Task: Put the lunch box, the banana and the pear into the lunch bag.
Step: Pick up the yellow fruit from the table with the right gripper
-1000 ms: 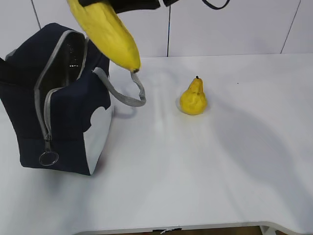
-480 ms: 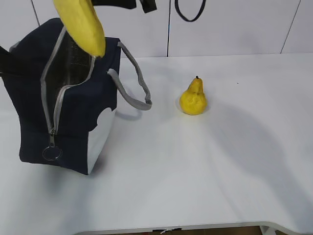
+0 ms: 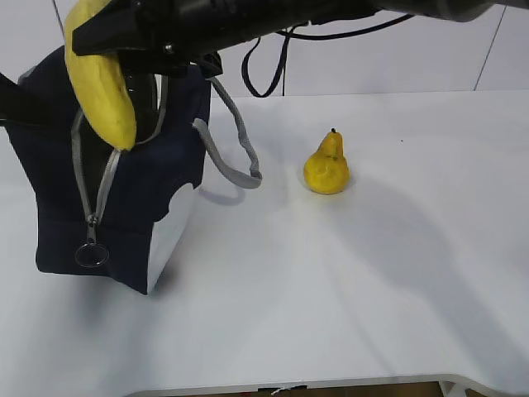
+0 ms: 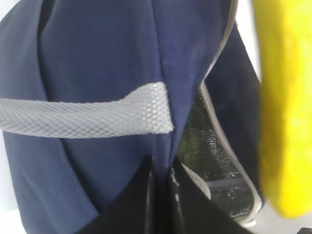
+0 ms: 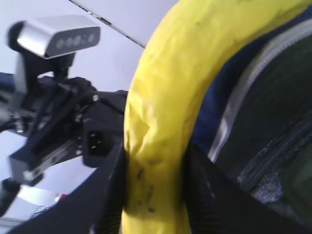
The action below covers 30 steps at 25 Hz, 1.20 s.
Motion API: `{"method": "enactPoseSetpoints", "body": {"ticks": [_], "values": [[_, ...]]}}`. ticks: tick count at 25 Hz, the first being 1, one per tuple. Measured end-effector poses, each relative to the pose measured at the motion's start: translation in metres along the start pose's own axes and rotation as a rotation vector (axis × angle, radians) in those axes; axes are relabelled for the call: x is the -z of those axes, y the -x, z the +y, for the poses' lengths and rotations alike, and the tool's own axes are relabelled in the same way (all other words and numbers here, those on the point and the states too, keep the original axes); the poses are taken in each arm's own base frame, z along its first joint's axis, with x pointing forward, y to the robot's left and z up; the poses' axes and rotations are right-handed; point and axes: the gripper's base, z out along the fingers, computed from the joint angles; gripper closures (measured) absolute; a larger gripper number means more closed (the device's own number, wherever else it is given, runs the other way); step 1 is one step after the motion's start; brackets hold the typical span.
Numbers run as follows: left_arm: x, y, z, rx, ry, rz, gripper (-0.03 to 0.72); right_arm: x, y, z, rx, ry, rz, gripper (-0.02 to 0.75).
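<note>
The navy lunch bag (image 3: 50, 198) stands at the table's left with its zipper open. My right gripper (image 3: 111, 37) reaches across from the upper right and is shut on the banana (image 3: 99, 87), which hangs tip-down over the bag's opening. The right wrist view shows the gripper (image 5: 156, 190) clamped on the banana (image 5: 161, 112) above the bag's lining (image 5: 273, 131). My left gripper (image 4: 163, 195) is shut on a fold of the bag's fabric (image 4: 97, 63), with the banana (image 4: 285, 97) to its right. The pear (image 3: 326, 165) stands upright on the table to the right. The lunch box is not in view.
The bag's grey webbing handle (image 3: 235, 145) loops out to the right toward the pear. The zipper's ring pull (image 3: 88, 255) hangs low on the bag's front. The white table (image 3: 347, 281) stretches to the right and front of the bag.
The banana has moved left and down, closer to the bag's open top. The right arm has come into the exterior view. The bag has shifted slightly.
</note>
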Motion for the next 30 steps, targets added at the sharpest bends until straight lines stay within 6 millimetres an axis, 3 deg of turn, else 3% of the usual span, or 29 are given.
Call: {"method": "enactPoseSetpoints", "body": {"ticks": [9, 18, 23, 30], "values": [[0.0, 0.0, 0.0, 0.0, -0.001, 0.001, 0.704, -0.023, -0.011, -0.033, 0.011, -0.058, -0.004, 0.441], [0.0, 0.0, 0.0, 0.0, -0.001, 0.001, 0.704, -0.04, -0.03, -0.051, 0.08, -0.136, 0.1, 0.441], [0.0, 0.0, 0.0, 0.0, -0.001, 0.001, 0.704, -0.055, -0.045, -0.051, 0.147, -0.166, 0.184, 0.441], [0.0, 0.0, 0.0, -0.002, -0.001, 0.002, 0.704, -0.058, -0.048, -0.048, 0.225, -0.156, 0.209, 0.441]]}}
